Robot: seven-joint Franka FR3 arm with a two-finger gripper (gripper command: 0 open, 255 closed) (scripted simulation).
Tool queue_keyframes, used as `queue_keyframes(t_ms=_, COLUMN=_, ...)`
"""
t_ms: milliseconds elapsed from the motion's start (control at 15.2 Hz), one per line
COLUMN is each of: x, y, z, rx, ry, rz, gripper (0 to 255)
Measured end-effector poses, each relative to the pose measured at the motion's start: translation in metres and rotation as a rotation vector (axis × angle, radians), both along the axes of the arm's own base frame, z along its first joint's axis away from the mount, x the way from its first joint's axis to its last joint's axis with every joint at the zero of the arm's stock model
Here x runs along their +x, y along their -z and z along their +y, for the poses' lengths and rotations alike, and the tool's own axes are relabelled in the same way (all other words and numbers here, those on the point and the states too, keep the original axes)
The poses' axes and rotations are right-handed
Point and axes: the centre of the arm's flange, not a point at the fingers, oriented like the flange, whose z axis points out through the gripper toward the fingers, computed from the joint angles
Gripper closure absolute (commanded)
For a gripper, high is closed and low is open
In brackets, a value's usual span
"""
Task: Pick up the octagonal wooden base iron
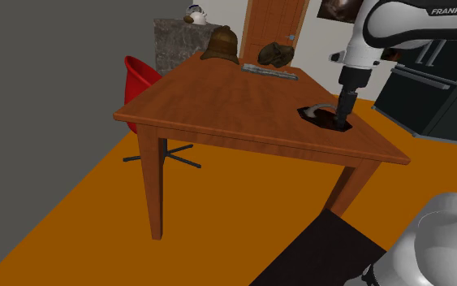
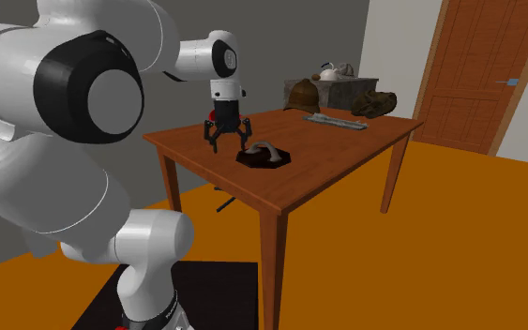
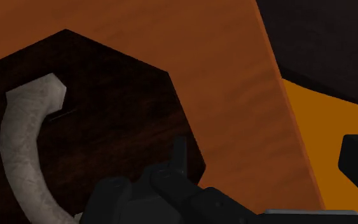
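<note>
The iron [image 2: 264,156] lies flat on the wooden surface [image 1: 218,106], close to the edge nearest the stand. It has one dark, grained octagonal base [image 3: 114,114] and one pale grey, mottled handle [image 3: 18,153] that curves in an arc over it. The tool [image 2: 229,142] hangs just beside the iron and a little above it, its two black fingers spread wide and grasping nothing. In the wrist view one finger [image 3: 179,156] sits over the base's rim, while the other shows past the surface's edge against the orange floor [image 1: 80,219]. At the far end of the smooth reddish-brown surface are three other things, all well apart from the iron: one brown bell-shaped piece [image 1: 221,45], one lumpy brown bundle [image 1: 273,54] and one flat grey strip [image 1: 271,72] lying along the edge. Around the surface stand one red chair [image 1: 141,77], one mottled grey block [image 1: 178,36] with a white rounded vessel [image 1: 195,14] on top, one panelled wooden door [image 2: 477,66] and one black cabinet [image 1: 433,89]
</note>
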Motion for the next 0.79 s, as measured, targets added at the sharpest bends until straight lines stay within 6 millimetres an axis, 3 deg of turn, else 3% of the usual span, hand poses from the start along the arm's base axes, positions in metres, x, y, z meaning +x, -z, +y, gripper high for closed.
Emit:
queue_keyframes(t_ms=462, x=0.048, y=-0.01, z=-0.076, rx=0.008, ry=-0.23, rz=-0.026, gripper=0)
queue_keyframes(t_ms=660, x=0.072, y=-0.016, z=-0.102, rx=0.011, ry=-0.329, rz=-0.037, gripper=0)
queue_keyframes(t_ms=792, x=0.078, y=-0.008, z=-0.109, rx=0.012, ry=-0.358, rz=-0.037, gripper=0)
